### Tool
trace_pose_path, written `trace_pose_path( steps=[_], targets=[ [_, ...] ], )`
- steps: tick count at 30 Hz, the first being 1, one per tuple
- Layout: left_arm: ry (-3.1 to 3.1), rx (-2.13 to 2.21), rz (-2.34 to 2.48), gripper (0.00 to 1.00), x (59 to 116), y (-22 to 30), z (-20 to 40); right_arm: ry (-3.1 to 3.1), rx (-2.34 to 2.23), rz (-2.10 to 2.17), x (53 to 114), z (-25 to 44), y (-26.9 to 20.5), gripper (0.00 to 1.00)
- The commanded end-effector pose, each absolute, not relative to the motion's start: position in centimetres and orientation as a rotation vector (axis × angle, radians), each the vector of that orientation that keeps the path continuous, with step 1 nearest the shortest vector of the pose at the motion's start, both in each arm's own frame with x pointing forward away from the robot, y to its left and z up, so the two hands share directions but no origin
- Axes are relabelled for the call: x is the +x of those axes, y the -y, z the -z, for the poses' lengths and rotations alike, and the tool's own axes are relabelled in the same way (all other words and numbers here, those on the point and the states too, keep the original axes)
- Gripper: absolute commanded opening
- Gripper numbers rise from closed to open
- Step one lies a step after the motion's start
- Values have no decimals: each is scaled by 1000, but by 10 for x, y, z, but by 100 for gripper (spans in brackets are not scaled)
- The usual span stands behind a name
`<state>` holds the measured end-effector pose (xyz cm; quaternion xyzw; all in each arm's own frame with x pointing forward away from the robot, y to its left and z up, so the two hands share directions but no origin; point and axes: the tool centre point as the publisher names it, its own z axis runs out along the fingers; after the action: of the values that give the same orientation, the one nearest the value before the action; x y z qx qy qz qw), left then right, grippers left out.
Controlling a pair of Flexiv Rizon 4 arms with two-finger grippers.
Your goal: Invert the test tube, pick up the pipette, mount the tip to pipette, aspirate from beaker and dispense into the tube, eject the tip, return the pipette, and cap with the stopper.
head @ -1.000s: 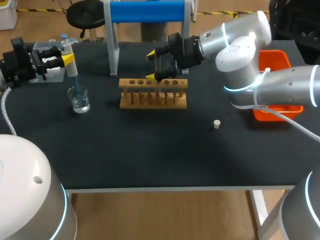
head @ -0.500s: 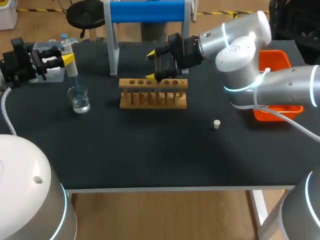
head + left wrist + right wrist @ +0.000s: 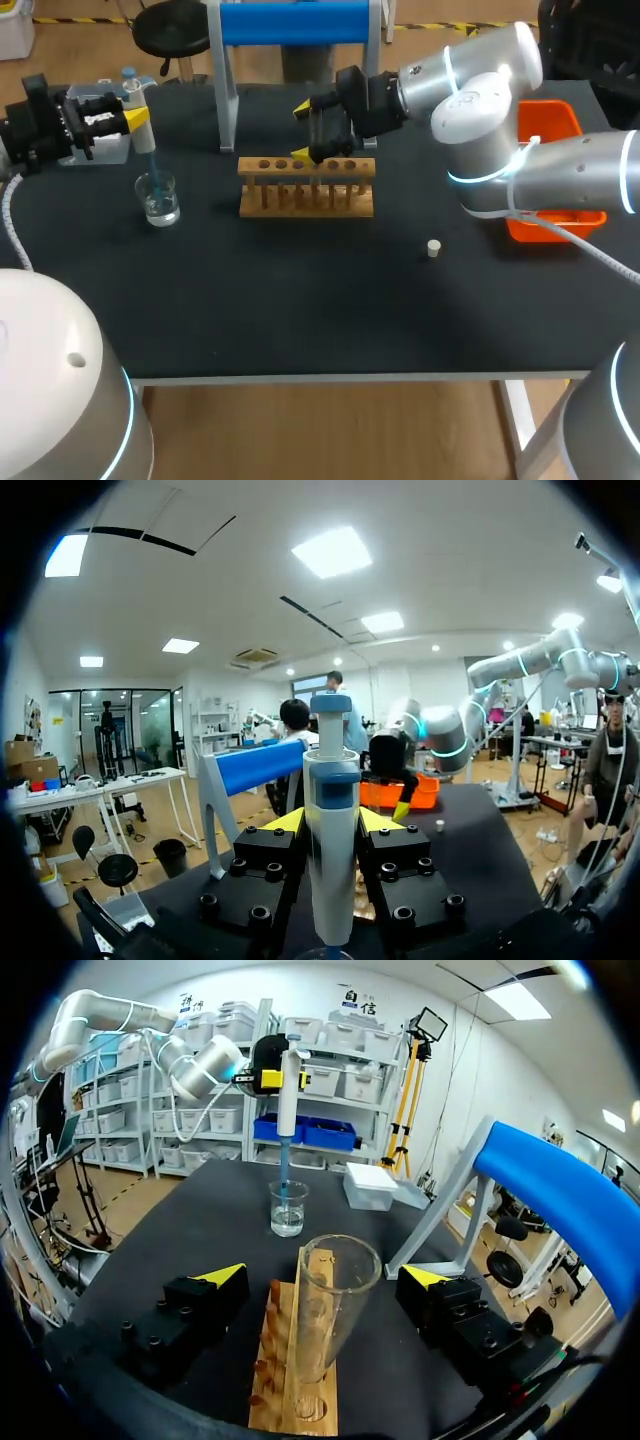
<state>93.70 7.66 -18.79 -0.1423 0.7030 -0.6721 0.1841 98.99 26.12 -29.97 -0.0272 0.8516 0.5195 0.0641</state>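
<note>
One pipette (image 3: 286, 1090) is hanging upright in the left hand (image 3: 137, 118), which is clamping it. Its blue tip is dipping into the one beaker (image 3: 158, 198), which is holding clear liquid. One test tube (image 3: 330, 1310) is standing mouth-up in the wooden rack (image 3: 306, 190), between the wide-spread fingers of the right hand (image 3: 302, 131), which are not touching it. One stopper (image 3: 434, 248) is lying on the surface (image 3: 300, 300).

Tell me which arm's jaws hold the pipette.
The left arm: its jaws clamp the pipette, tip in the beaker. The right arm has its jaws open either side of the test tube in the rack.
</note>
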Motion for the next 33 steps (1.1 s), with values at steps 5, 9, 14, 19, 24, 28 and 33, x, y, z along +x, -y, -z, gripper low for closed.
trace_pose_path(
  steps=[5, 9, 14, 19, 24, 28, 33],
  targets=[
    [-2031, -447, 1825, 0, 932, -68, 150, -2571, -80, -1566, 989, 299, -261, 100],
    [-2031, -434, 1807, 0, 929, -63, 128, -2571, -80, -1566, 989, 299, -261, 100],
    [-2033, -399, 1794, 0, 926, -51, 98, -2571, -80, -1566, 989, 299, -261, 100],
    [-2049, -376, 1840, 0, 927, -29, 69, -2571, -80, -1566, 989, 299, -261, 100],
    [-2066, -322, 1884, 0, 932, 0, 43, -2571, -80, -1566, 989, 299, -261, 100],
    [-2084, -256, 1893, 0, 936, 24, 29, -2571, -80, -1566, 989, 299, -261, 100],
    [-2092, -191, 1938, 0, 944, 50, 20, -2571, -80, -1566, 989, 299, -261, 100]
  ],
)
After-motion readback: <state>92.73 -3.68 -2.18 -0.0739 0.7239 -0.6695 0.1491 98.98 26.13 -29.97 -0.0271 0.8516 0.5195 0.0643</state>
